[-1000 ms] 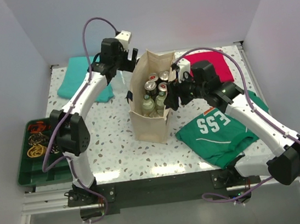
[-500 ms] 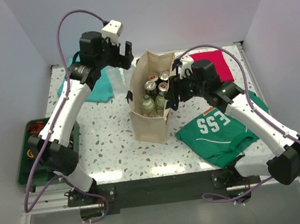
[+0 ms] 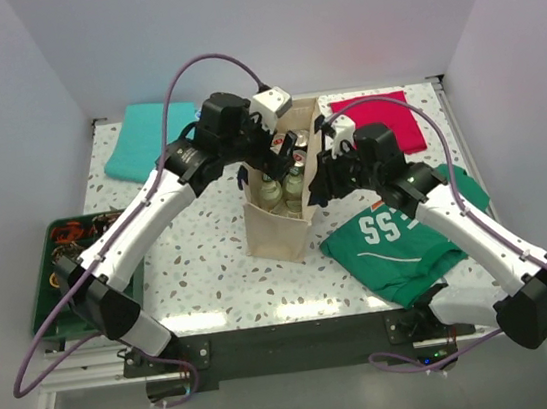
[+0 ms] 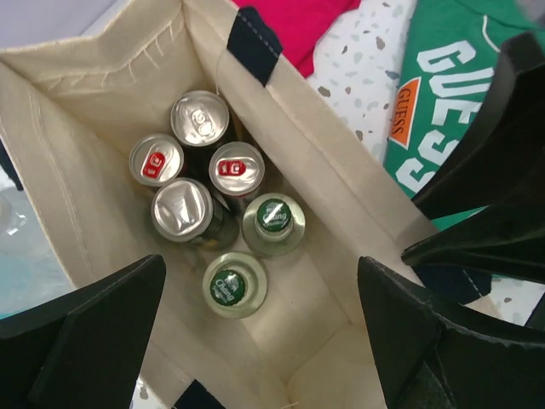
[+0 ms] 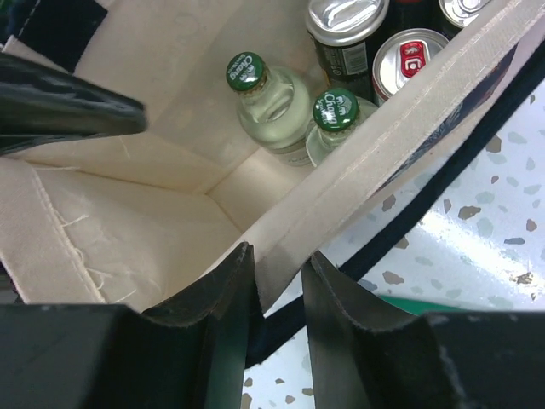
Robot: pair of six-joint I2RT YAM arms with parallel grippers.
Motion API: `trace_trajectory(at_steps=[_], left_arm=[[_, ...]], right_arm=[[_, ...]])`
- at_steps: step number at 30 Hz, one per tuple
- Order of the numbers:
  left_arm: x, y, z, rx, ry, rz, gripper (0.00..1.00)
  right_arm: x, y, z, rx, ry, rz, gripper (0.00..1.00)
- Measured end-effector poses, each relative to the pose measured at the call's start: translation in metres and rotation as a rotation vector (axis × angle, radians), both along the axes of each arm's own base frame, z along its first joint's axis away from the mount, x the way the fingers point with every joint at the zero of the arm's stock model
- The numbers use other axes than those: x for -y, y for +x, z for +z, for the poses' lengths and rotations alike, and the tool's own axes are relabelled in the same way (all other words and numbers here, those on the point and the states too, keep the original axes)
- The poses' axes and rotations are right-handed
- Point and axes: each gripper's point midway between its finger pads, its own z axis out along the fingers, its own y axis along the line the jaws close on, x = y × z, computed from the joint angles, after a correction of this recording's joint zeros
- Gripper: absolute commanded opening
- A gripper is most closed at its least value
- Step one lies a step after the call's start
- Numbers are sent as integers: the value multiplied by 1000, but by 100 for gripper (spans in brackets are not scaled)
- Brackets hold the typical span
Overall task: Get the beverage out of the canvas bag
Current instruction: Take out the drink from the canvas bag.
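Far to the left of the canvas bag [image 3: 278,226], at the edge of the counter [image 3: 201,264], sits one dark green tray [image 3: 44,317] of small odds and ends. Behind and left of the bag lies one teal cloth [image 3: 144,141]. Over the bag's open mouth hangs the left hand [image 4: 260,277], its two fingers spread wide and touching nothing. The bag stands upright near the middle of the counter. It is tall, beige and rectangular at the base, with pale stitched seams inside and dark navy straps [image 4: 254,43] sewn to its walls. Six drinks stand packed close inside it. Toward the far end are four cans [image 4: 182,209] with silver tops, two of them with red tabs. Toward the near end are two clear glass bottles [image 4: 274,220] with green caps. At the bag's right rim the right hand [image 5: 277,264] pinches the fabric edge, one finger inside the bag and one outside. Right of the bag lie one red cloth [image 3: 383,119], farther back, and one green shirt [image 3: 399,238] with white lettering, nearer.
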Motion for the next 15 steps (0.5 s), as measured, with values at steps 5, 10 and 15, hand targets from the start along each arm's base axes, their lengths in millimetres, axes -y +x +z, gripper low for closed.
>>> trace_trajectory(at_steps=[5, 10, 15], left_arm=[[-8, 0, -21, -38, 36, 19, 100], [-8, 1, -33, -65, 57, 19, 100], [-2, 4, -54, -108, 82, 9, 100]], right_arm=[[-1, -6, 0, 14, -1, 40, 35], [0, -8, -5, 7, -11, 50, 36], [1, -10, -6, 3, -15, 50, 37]])
